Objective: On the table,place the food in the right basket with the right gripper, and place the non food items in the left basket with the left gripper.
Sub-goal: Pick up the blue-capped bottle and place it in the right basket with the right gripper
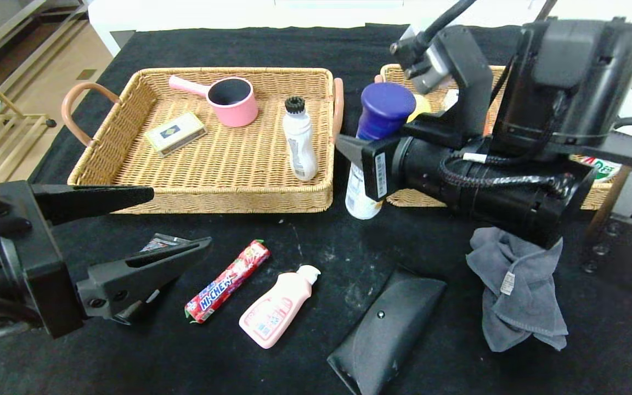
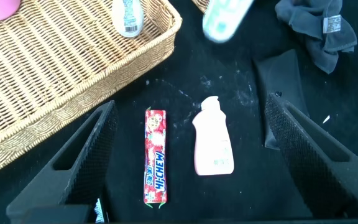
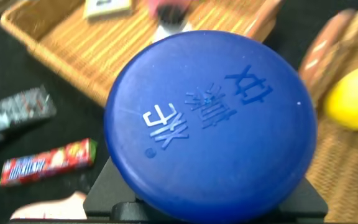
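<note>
While the black-cloth bench holds several items loose, the step in hand is food transfer: right hand pinches the white bottle with blue cap just below the cap, bottle upright in the gap between the two baskets, base near or on the cloth — cannot tell which. Next move, as a judgement: carry it rightward over the near rim of the right tan wicker basket, lower, release; rim clearance is the risk.

Left tan wicker basket sits well apart from the bottle's target.

Left hand is spread wide, empty, hovering over the bench front-left; long red HI-CHEW candy stick and small pink bottle with white cap lie between its fingers' line, untouched.
</note>
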